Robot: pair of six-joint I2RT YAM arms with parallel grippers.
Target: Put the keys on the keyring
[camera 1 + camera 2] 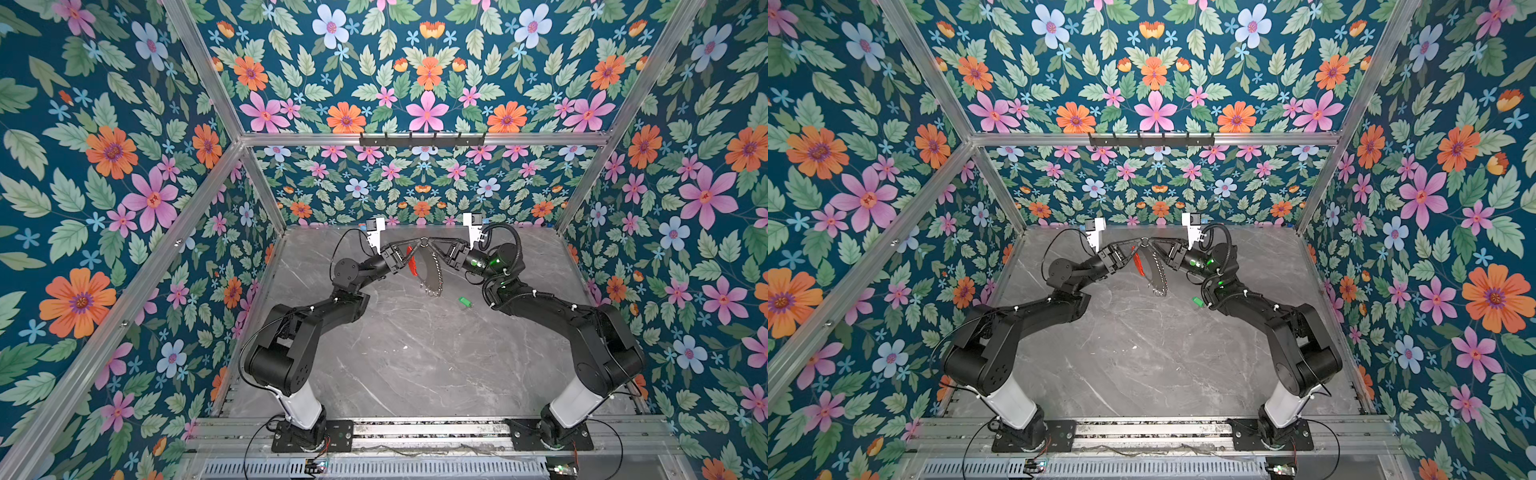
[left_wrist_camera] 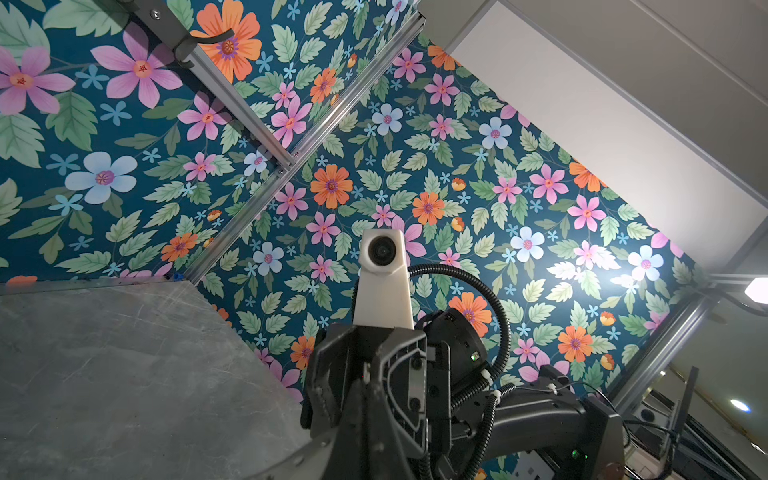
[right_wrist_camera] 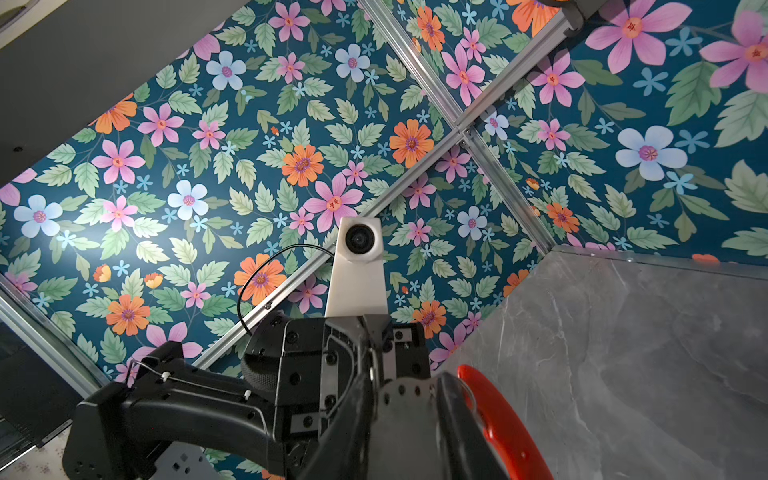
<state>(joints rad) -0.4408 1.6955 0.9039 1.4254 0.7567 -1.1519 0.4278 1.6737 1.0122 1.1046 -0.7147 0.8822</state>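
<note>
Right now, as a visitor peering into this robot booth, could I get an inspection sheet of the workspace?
Surface: grey marble-look table.
Job's things: keyring hangs above the table between the arms; green key lies loose on the table, not on the keyring.
Clutter: a few pale specks.
Grippers: left gripper shut at the keyring's top; right gripper meets it there, opening unclear.
Cables: black cable loops by the left wrist; ribbed hose arches over the right arm.
Surroundings: floral walls, aluminium frame, black hook rail.
</note>
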